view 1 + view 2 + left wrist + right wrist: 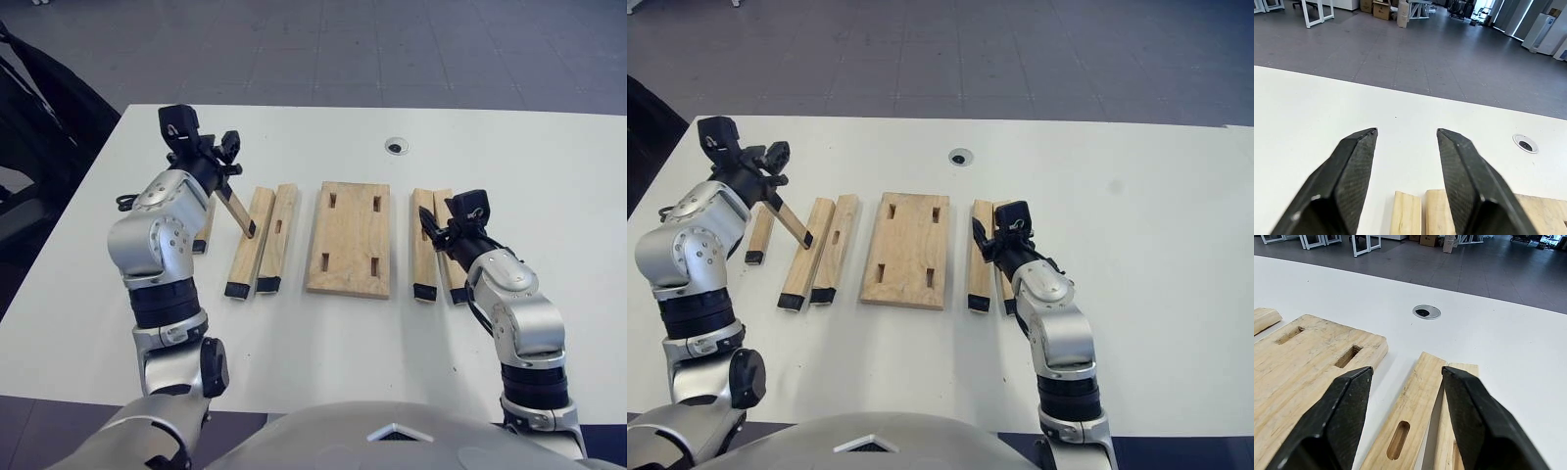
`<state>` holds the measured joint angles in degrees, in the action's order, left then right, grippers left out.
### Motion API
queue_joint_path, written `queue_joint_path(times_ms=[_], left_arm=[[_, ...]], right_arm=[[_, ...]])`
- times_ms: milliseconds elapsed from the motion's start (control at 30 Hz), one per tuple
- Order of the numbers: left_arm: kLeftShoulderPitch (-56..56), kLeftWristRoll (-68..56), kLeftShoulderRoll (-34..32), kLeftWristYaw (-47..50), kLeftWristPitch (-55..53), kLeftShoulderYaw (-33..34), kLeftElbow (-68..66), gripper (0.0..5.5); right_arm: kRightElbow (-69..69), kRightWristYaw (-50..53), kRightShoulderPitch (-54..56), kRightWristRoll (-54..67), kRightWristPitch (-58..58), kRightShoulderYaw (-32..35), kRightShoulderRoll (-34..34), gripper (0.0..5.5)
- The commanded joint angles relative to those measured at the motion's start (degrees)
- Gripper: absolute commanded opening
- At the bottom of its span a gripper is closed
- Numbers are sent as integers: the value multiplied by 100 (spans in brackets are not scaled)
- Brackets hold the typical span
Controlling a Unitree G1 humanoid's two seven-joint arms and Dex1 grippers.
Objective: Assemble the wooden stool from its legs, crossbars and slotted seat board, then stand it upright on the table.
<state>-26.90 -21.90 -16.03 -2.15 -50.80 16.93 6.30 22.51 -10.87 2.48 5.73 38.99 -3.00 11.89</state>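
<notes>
While the head views took in the whole layout, the wrist views settled the fingers: the left gripper (1406, 131) stood open with nothing between its fingers, raised over the far ends of the left pair of legs (250, 245). The right gripper (1406, 369) was likewise open and empty, low over the right pair of legs (1418, 387), one of which showed an oval slot up close.

On the white table (549, 166) the seat board (348, 238) lay flat between the two pairs, its four slots up and its long axis running away from the robot. All four legs lay parallel to it, black-capped ends nearest the robot. A thin crossbar (240, 213) slanted from beside the left gripper down to the outer left leg; contact with the fingers could not be told. A cable grommet (1426, 312) sat beyond the board.
</notes>
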Motion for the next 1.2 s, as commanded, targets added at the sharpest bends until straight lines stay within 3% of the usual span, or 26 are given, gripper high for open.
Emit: queue_joint_path(times_ms=[33, 233, 400, 500, 633, 700, 900, 1200], left_arm=[[-965, -148, -162, 92, 241, 210, 713, 225], [-544, -428, -576, -60, 104, 765, 2023, 225], [1835, -541, -503, -750, 684, 902, 3325, 225], [3498, -511, -332, -1347, 1274, 887, 3751, 271], [4815, -265, -403, -2073, 2056, 730, 3511, 331], [5286, -18, -413, -2242, 2278, 411, 3215, 335], [5639, 521, -479, -2196, 2231, -418, 2581, 335], [5483, 1055, -512, -1901, 2190, -851, 1999, 335]], right_arm=[[40, -2, -15, -9, 6, -3, 15, 259], [60, 7, -33, -10, 9, 28, 36, 259], [88, 21, -96, -11, 13, 82, 72, 259], [106, -1, -157, -12, 11, 112, 124, 259], [129, -5, -234, -16, 15, 150, 168, 259], [99, -13, -174, -12, 38, 137, 175, 259], [30, -67, -37, 17, 61, 175, 234, 259], [-22, -105, 38, 1, 40, 161, 244, 259]])
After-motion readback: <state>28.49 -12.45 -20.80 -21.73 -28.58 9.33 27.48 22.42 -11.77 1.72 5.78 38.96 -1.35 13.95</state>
